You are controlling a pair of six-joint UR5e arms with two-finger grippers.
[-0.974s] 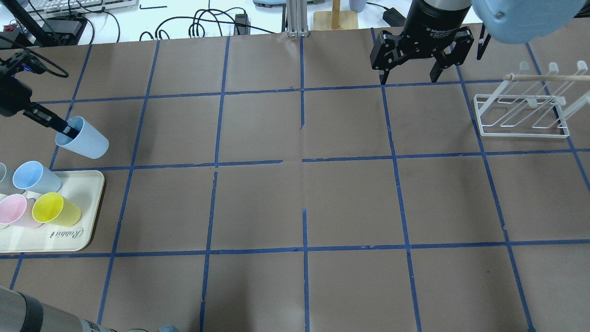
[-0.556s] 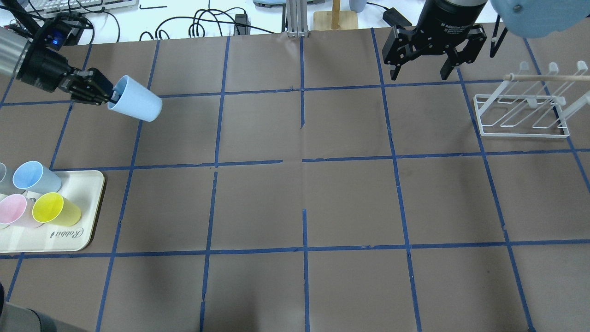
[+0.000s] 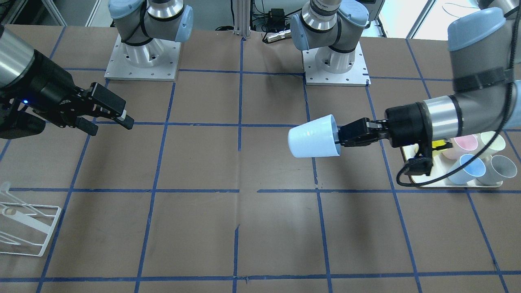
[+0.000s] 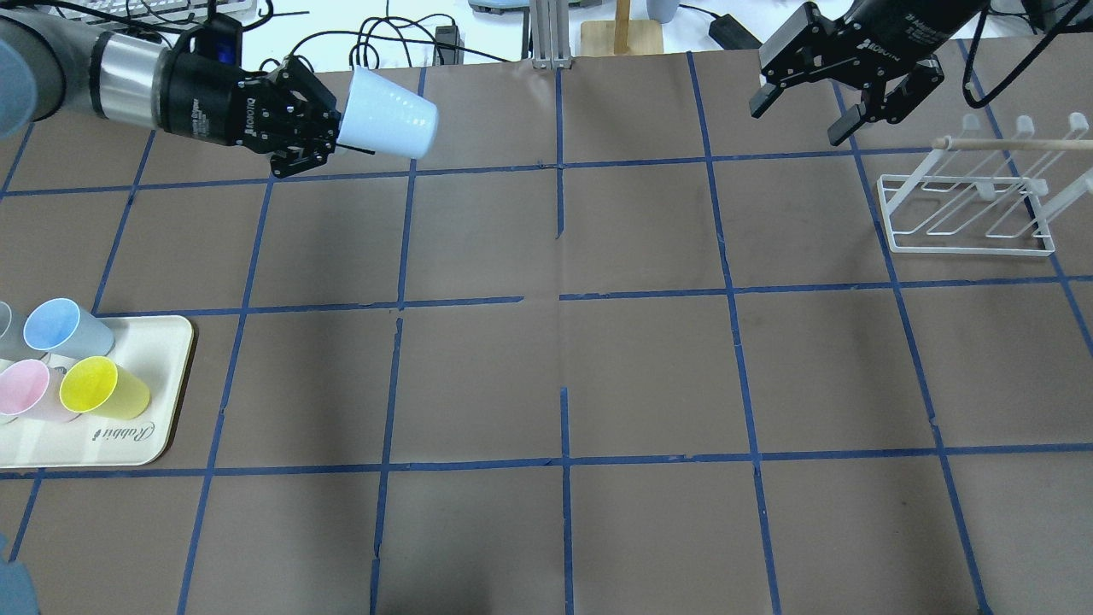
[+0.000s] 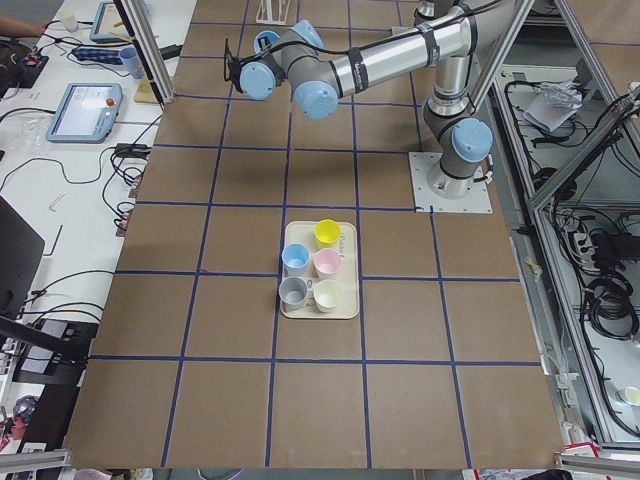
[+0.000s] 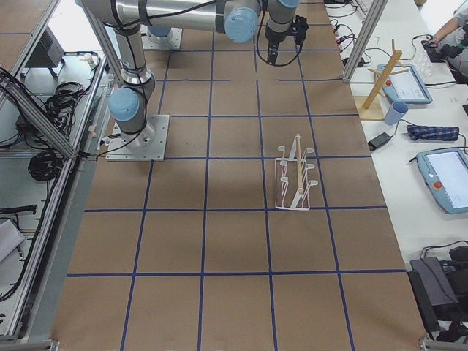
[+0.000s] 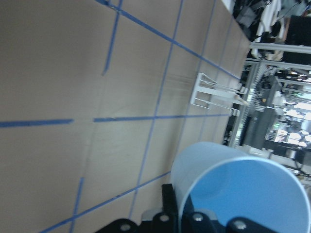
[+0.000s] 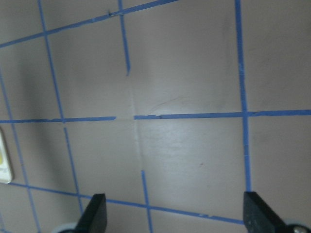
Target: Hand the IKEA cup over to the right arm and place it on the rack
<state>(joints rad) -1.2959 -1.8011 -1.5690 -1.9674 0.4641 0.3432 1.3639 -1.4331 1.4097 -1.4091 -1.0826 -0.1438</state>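
My left gripper [image 4: 337, 137] is shut on the rim of a light blue IKEA cup [image 4: 388, 102]. It holds the cup on its side above the far left of the table, base pointing toward the middle. The front view shows the same grip [image 3: 340, 136] on the cup [image 3: 311, 136]. The left wrist view shows the cup [image 7: 243, 189] up close. My right gripper [image 4: 798, 120] is open and empty, high at the far right, near the white wire rack [image 4: 969, 243]. Its fingers [image 8: 97, 213] stand wide apart. A second blue cup [image 4: 64, 329] stands on the tray.
A cream tray [image 4: 128, 444] at the near left holds a yellow cup [image 4: 102, 386], a pink cup [image 4: 26, 389] and others. A thin wooden rod [image 4: 1008, 143] crosses above the rack. Cables and a wooden stand [image 4: 622, 34] lie beyond the far edge.
My left gripper has carried the blue cup up and to the right, away from the tray, turning it onto its side. My right gripper has shifted right and rotated, still open.
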